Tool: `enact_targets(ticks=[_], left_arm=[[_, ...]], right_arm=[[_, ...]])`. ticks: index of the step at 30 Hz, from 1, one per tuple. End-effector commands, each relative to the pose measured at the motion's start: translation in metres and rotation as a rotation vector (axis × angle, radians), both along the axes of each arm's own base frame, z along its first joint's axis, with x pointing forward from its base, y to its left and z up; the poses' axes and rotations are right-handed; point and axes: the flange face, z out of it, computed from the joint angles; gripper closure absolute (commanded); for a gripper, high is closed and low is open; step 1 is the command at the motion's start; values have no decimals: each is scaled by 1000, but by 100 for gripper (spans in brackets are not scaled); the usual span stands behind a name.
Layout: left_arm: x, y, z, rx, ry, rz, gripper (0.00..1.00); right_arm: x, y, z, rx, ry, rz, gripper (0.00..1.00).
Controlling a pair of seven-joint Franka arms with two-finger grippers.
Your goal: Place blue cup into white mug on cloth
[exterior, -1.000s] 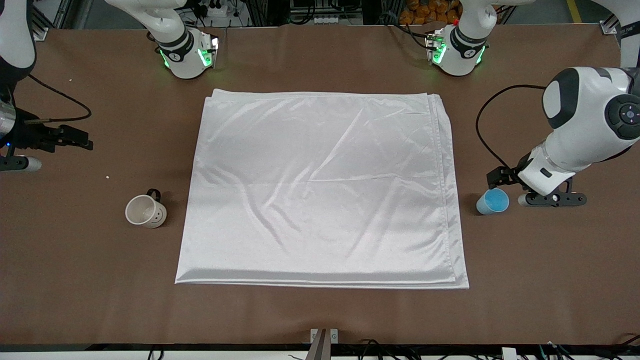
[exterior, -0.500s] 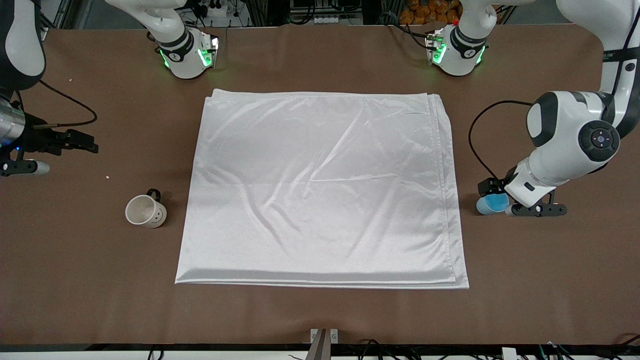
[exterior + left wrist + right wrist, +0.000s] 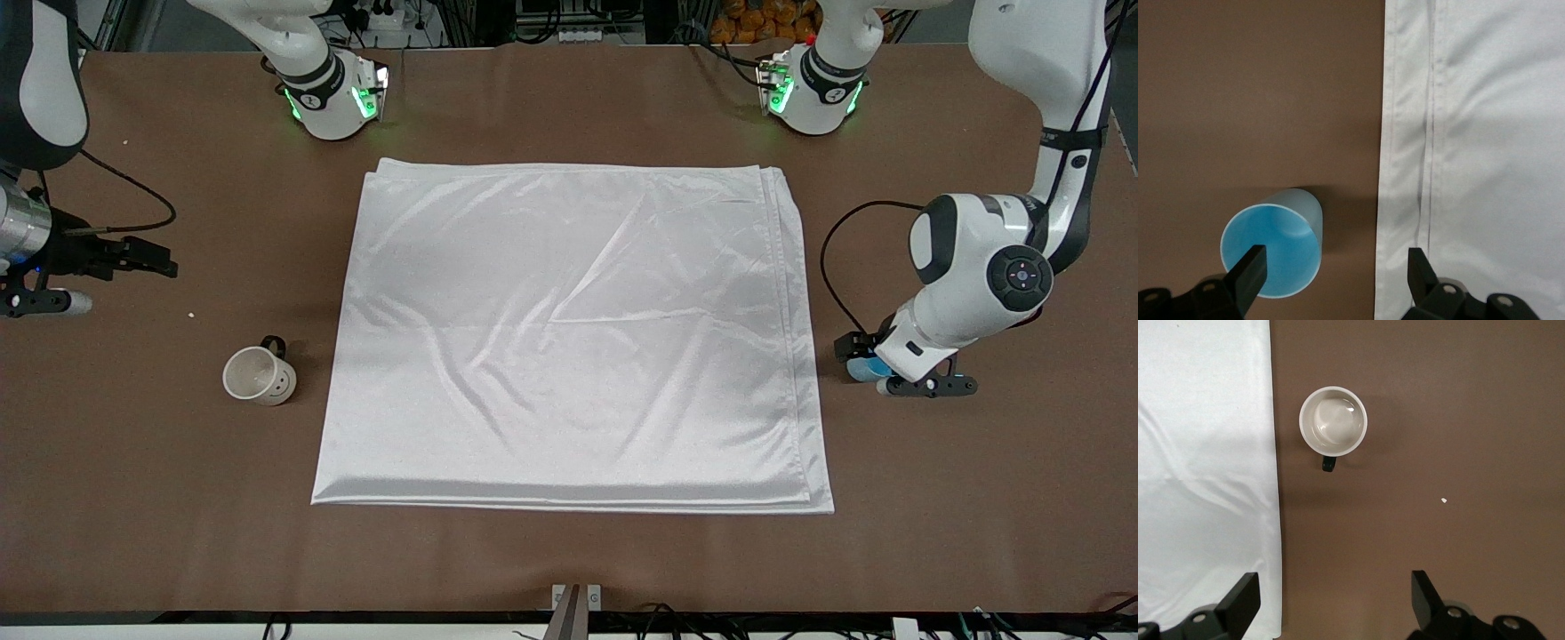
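The blue cup (image 3: 859, 369) stands upright on the brown table beside the cloth (image 3: 569, 329), toward the left arm's end. My left gripper (image 3: 861, 349) is open low over it. In the left wrist view one finger (image 3: 1248, 267) is over the cup's mouth (image 3: 1281, 243), the other over the cloth's edge (image 3: 1485, 133). The white mug (image 3: 258, 375) stands upright on the bare table beside the cloth, toward the right arm's end. My right gripper (image 3: 147, 260) is open and empty, high above the table; its wrist view shows the mug (image 3: 1333, 421) and the cloth (image 3: 1198, 453).
Both arm bases (image 3: 333, 98) with green lights stand at the table's back edge. A black cable (image 3: 831, 258) loops from the left wrist above the table. A small white crumb (image 3: 191, 315) lies near the mug.
My left arm has moved toward the cloth and lower, so its hand now covers most of the blue cup. My right gripper has shifted slightly toward the cloth. Cup and mug have not moved.
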Motion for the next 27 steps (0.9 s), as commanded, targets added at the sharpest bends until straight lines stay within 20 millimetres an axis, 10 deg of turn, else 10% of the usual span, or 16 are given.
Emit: enact_targets(ticks=[1, 27], left_arm=[[1, 4, -16, 17, -11, -29, 6], [2, 10, -60, 19, 0, -18, 9]], right_arm=[[-6, 0, -3, 7, -10, -15, 0], [13, 8, -77, -3, -35, 0, 0]])
